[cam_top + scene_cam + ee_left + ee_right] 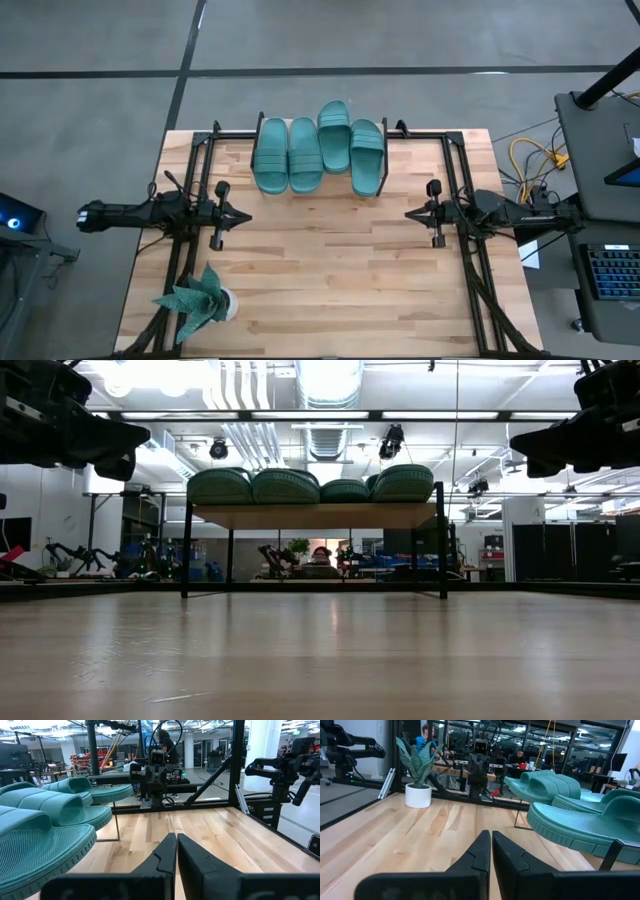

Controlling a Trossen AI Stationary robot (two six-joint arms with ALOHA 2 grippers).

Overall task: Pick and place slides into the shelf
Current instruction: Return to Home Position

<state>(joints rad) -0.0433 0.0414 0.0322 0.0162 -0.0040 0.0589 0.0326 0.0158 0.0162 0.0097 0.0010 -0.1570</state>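
Teal slides (320, 155), four abreast on the shelf (318, 515) at the far edge of the desk (330, 280), lengthwise front-to-back, roughly midway between left jaws and right jaws, both closed, empty.

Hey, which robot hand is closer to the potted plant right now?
Left. The left hand hangs on the same side of the table as the potted plant; the right hand hangs at the opposite side.

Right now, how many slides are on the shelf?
4, in a row on the shelf: leftmost slide, second slide, third slide set farther back, rightmost slide. None elsewhere in view.
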